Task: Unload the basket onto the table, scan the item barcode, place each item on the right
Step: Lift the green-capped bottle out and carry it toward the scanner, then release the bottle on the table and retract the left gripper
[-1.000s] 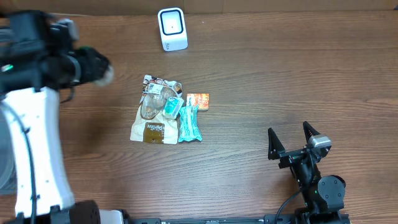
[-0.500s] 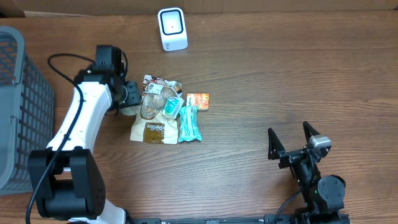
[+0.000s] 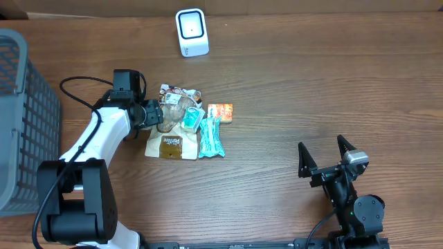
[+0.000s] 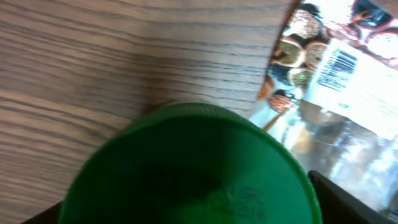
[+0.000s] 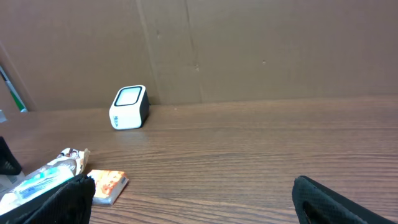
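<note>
Left arm (image 3: 104,131) now at item pile (image 3: 181,128), centre-left, in from upper left; left jaws flank green round thing (image 4: 186,168), grip unclear; right jaws spread. Release starting.

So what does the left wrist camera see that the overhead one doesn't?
Only the left wrist view shows a big green round thing up close, and a barcode. Only the overhead view shows the scanner, the basket, the orange box and the open right gripper. Both show the wooden table and the packet with the colourful pictures.
</note>
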Robot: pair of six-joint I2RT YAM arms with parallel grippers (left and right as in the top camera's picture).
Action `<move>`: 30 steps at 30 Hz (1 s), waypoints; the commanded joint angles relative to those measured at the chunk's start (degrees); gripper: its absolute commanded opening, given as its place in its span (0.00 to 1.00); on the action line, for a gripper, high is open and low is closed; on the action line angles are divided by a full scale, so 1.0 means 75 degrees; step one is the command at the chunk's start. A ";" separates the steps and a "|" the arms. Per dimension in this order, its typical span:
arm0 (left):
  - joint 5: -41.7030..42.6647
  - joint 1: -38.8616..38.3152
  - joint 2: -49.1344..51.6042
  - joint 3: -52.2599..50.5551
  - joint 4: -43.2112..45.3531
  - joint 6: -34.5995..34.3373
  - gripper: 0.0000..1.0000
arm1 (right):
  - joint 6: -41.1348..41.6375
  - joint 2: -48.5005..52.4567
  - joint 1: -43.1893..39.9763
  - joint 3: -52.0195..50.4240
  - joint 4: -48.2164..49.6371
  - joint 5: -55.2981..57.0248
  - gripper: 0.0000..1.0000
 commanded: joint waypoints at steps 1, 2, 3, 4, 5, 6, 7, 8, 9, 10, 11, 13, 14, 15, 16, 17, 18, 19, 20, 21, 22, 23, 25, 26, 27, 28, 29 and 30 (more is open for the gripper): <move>0.0956 -0.0020 -0.0003 -0.0058 0.0032 -0.0085 0.81 | 0.0020 -0.0076 -0.0026 -0.0085 0.0023 0.0017 1.00; 0.1093 -0.0020 -0.0003 -0.0044 0.0029 -0.0082 0.82 | 0.0020 -0.0076 -0.0026 -0.0085 0.0023 0.0017 1.00; 0.1209 -0.0020 -0.0003 -0.0006 0.0020 -0.0082 0.84 | 0.0020 -0.0076 -0.0026 -0.0085 0.0023 0.0017 1.00; 0.1239 -0.0020 -0.0003 0.0044 0.0003 -0.0082 0.86 | 0.0020 -0.0076 -0.0026 -0.0085 0.0023 0.0017 1.00; 0.1247 -0.0020 -0.0006 0.0117 -0.0041 -0.0085 0.87 | 0.0020 -0.0076 -0.0026 -0.0085 0.0023 0.0017 1.00; 0.1247 -0.0020 -0.0006 0.0221 -0.0131 -0.0085 0.86 | 0.0020 -0.0076 -0.0026 -0.0085 0.0023 0.0017 1.00; 0.1236 -0.0020 -0.0006 0.0391 -0.0318 -0.0085 0.86 | 0.0020 -0.0076 -0.0026 -0.0085 0.0023 0.0017 1.00; 0.1218 -0.0012 -0.0009 0.0571 -0.0522 -0.0085 0.87 | 0.0020 -0.0076 -0.0026 -0.0085 0.0023 0.0017 1.00; 0.1198 -0.0006 -0.0012 0.0828 -0.0816 -0.0082 0.87 | 0.0020 -0.0076 -0.0026 -0.0085 0.0023 0.0017 1.00; 0.1081 -0.0006 -0.0012 0.1209 -0.1250 -0.0082 0.88 | 0.0020 -0.0076 -0.0026 -0.0085 0.0023 0.0017 1.00; 0.0965 -0.0006 -0.0015 0.1486 -0.1568 -0.0082 0.88 | 0.0020 -0.0076 -0.0026 -0.0085 0.0023 0.0017 1.00; 0.0688 -0.0006 -0.0017 0.2060 -0.2186 -0.0079 0.89 | 0.0020 -0.0076 -0.0026 -0.0085 0.0023 0.0017 1.00; 0.0510 -0.0006 -0.0017 0.2416 -0.2550 -0.0079 0.90 | 0.0020 -0.0076 -0.0026 -0.0085 0.0023 0.0017 1.00; 0.0382 -0.0006 -0.0017 0.2728 -0.2838 -0.0073 0.91 | 0.0020 -0.0076 -0.0026 -0.0085 0.0023 0.0017 1.00; 0.0303 -0.0006 -0.0017 0.3042 -0.3112 0.0009 0.91 | 0.0020 -0.0076 -0.0026 -0.0085 0.0023 0.0017 1.00; 0.0251 -0.0003 -0.0026 0.3410 -0.3413 0.0131 0.91 | 0.0017 -0.0076 -0.0026 -0.0085 0.0023 0.0017 1.00; 0.0137 0.0006 -0.0026 0.3858 -0.3797 0.0169 0.92 | 0.0020 -0.0076 -0.0026 -0.0085 0.0023 0.0017 1.00; 0.0009 0.0026 -0.0032 0.4266 -0.4144 0.0184 0.92 | 0.0020 -0.0076 -0.0026 -0.0085 0.0023 0.0017 1.00; -0.0105 0.0058 -0.0035 0.4718 -0.4514 0.0184 0.92 | 0.0020 -0.0076 -0.0026 -0.0085 0.0023 0.0017 1.00; -0.0201 0.0108 -0.0047 0.5164 -0.4864 0.0181 0.92 | 0.0020 -0.0076 -0.0026 -0.0085 0.0023 0.0017 1.00; -0.0286 0.0175 -0.0055 0.5616 -0.5196 0.0184 0.92 | 0.0020 -0.0076 -0.0026 -0.0085 0.0023 0.0017 1.00; -0.0356 0.0268 -0.0070 0.6067 -0.5505 0.0181 0.93 | 0.0020 -0.0076 -0.0026 -0.0085 0.0023 0.0017 1.00; -0.0382 0.0539 -0.0134 0.6951 -0.6035 0.0221 0.96 | 0.0017 -0.0076 -0.0026 -0.0085 0.0026 0.0017 1.00; -0.0379 0.0682 -0.0166 0.7262 -0.6207 0.0245 0.99 | 0.0020 -0.0076 -0.0026 -0.0085 0.0023 0.0017 1.00; -0.0376 0.0831 -0.0207 0.7548 -0.6365 0.0286 1.00 | 0.0020 -0.0076 -0.0026 -0.0085 0.0023 0.0017 1.00; -0.0344 0.1064 -0.0254 0.7895 -0.6560 0.0376 1.00 | 0.0017 -0.0076 -0.0026 -0.0085 0.0023 0.0017 1.00; -0.0312 0.1236 -0.0291 0.8125 -0.6691 0.0446 1.00 | 0.0017 -0.0076 -0.0026 -0.0085 0.0023 0.0017 1.00; -0.0224 0.1466 -0.0338 0.8381 -0.6846 0.0568 0.99 | 0.0017 -0.0076 -0.0026 -0.0085 0.0023 0.0017 1.00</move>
